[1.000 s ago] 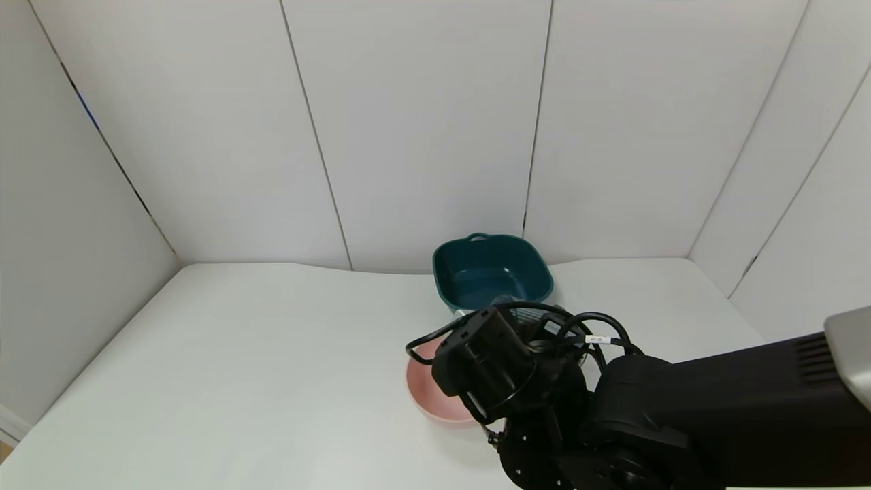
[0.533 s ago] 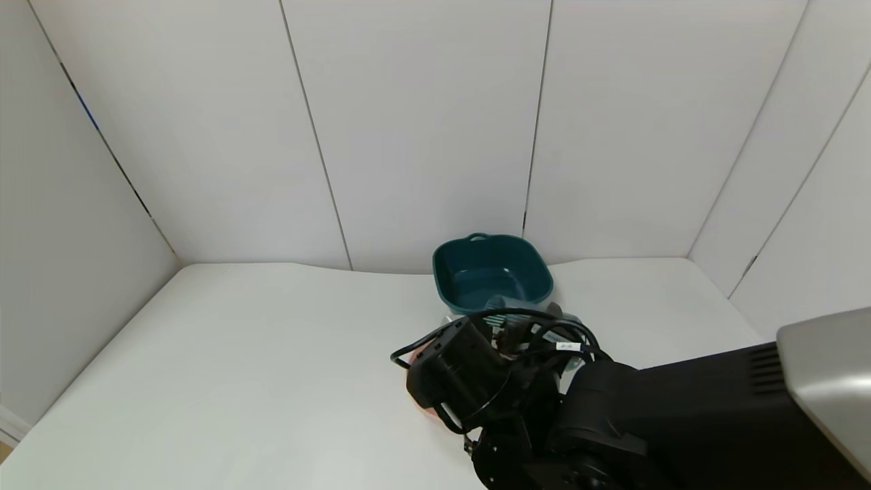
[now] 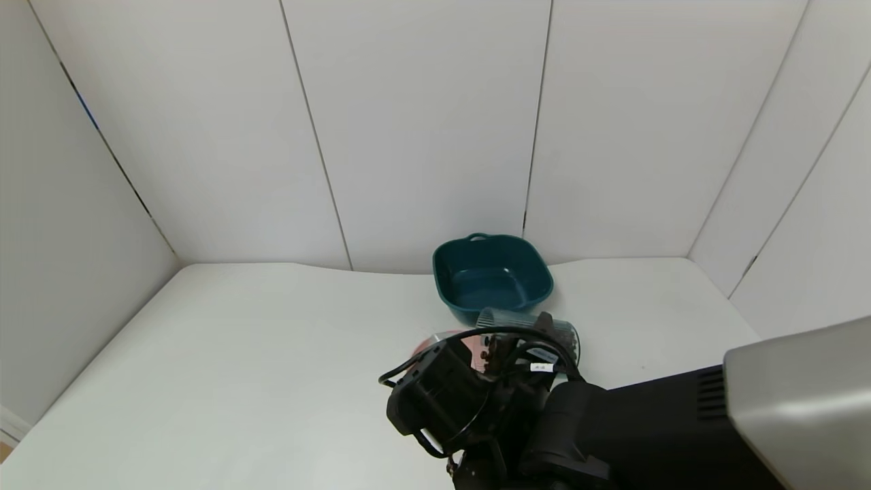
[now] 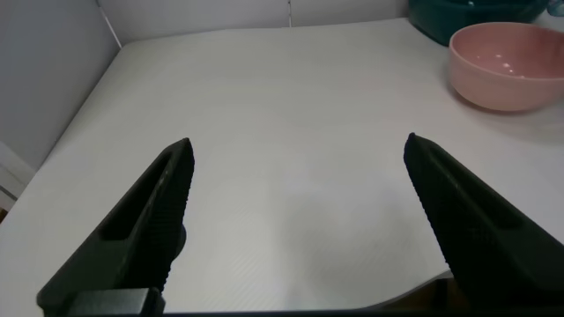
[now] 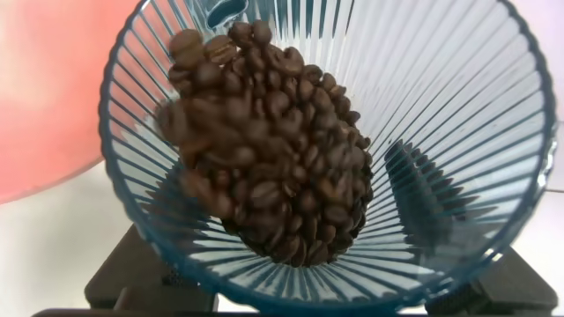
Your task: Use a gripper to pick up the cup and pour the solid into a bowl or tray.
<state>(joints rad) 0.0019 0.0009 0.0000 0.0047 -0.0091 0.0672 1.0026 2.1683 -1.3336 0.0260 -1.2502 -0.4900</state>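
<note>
1 cup (image 3: 527,327), 1 bowl (image 4: 504,66), 1 dish (image 3: 491,278)

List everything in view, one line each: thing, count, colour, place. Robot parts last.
cup: 1, translucent pale blue, tipped on its side in the right gripper, just in front of the teal dish
solid: 1 heap, dark brown, inside the cup
bowl: 1, pale pink, on the table
dish: 1, dark teal, by the back wall
table: 1, white
right gripper: 1, black, holding the cup
left gripper: 1, black, open above bare table
</note>
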